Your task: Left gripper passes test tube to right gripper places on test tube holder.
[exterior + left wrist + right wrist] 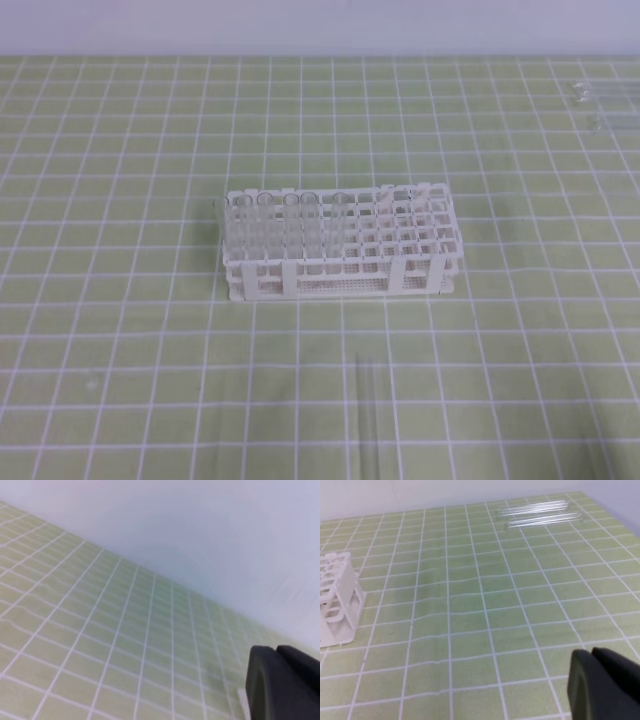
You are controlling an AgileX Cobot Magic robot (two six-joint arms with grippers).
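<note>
I see a bench covered with a pale green cloth ruled in white grid lines (120, 350), running back to a plain pale lavender-white wall (320, 25) along its far edge. Near the far right corner lie two spare clear glass tubes (540, 514), side by side and roughly parallel to that far edge, just apart from each other. In the high view they (605, 100) are faint, cut by the right edge. The cloth shows slight ripples in the right wrist view.
</note>
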